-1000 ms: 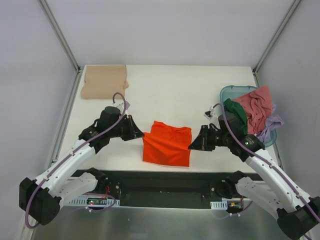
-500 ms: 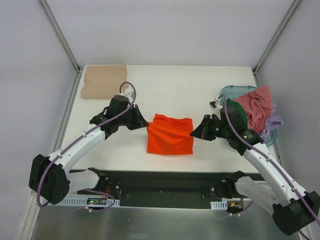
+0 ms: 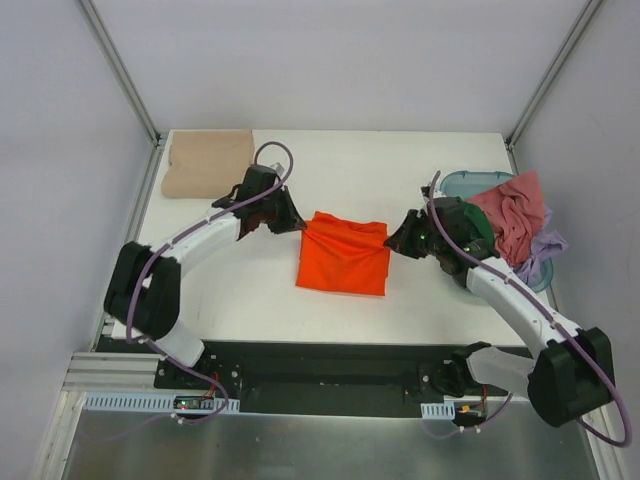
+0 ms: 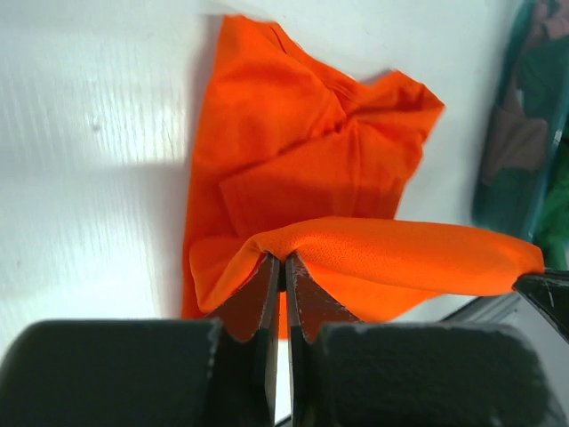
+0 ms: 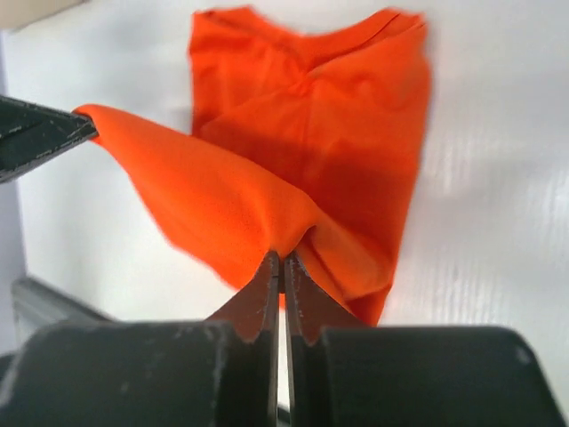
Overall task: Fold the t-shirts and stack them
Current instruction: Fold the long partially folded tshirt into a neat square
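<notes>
The bright orange t-shirt (image 3: pixel 343 257) lies folded at the table's middle, its near edge lifted and stretched between both grippers. My left gripper (image 3: pixel 298 224) is shut on its near left corner; in the left wrist view the gripper (image 4: pixel 283 262) pinches the orange cloth (image 4: pixel 311 178). My right gripper (image 3: pixel 393 240) is shut on the near right corner; in the right wrist view the gripper (image 5: pixel 283 258) pinches the cloth (image 5: pixel 302 133). The tan-beige t-shirt (image 3: pixel 207 163) lies folded at the far left corner.
A teal plastic tub (image 3: pixel 462 184) stands at the right edge, holding pink (image 3: pixel 514 217), dark green (image 3: pixel 476 232) and lilac (image 3: pixel 545 247) garments. The tub also shows at the right in the left wrist view (image 4: pixel 520 133).
Both grippers have carried the orange shirt's edge away from the table's near edge toward the far side, and the shirt has shifted with them. Both stay shut on it.
</notes>
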{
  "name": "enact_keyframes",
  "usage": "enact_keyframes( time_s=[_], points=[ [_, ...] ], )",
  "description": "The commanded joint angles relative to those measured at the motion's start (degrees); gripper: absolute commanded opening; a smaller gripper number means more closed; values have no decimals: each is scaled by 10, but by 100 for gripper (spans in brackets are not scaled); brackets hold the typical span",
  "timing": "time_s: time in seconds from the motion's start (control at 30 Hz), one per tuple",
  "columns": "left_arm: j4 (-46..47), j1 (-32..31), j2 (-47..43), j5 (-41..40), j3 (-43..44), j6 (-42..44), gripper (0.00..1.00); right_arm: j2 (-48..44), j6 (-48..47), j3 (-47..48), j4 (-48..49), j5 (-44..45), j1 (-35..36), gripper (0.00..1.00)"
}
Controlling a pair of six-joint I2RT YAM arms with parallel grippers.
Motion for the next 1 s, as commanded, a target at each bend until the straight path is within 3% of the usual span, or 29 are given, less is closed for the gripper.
enact_keyframes(
  time_s=[0.0, 0.33, 0.5, 0.6, 0.67, 0.87, 0.9, 0.97],
  points=[
    [32, 10, 102, -18, 71, 8, 0, 57, -17, -8, 125, 112, -9, 1],
    [32, 30, 212, -31, 132, 17, 0, 220, -45, 10, 272, 81, -21, 1],
    [33, 34, 244, -27, 148, 28, 0, 257, -39, 10, 315, 96, -21, 1],
    [33, 34, 262, -31, 164, 41, 11, 285, -41, 19, 340, 101, -22, 5],
    [33, 34, 262, -26, 170, 47, 25, 297, -43, 35, 338, 88, -21, 18],
    [33, 33, 189, -33, 156, 56, 92, 244, -56, 58, 277, 67, -20, 68],
    [34, 33, 170, -33, 147, 56, 99, 231, -57, 57, 264, 56, -20, 96],
    [34, 29, 138, -32, 126, 54, 99, 196, -58, 49, 237, 39, -18, 96]
  ],
)
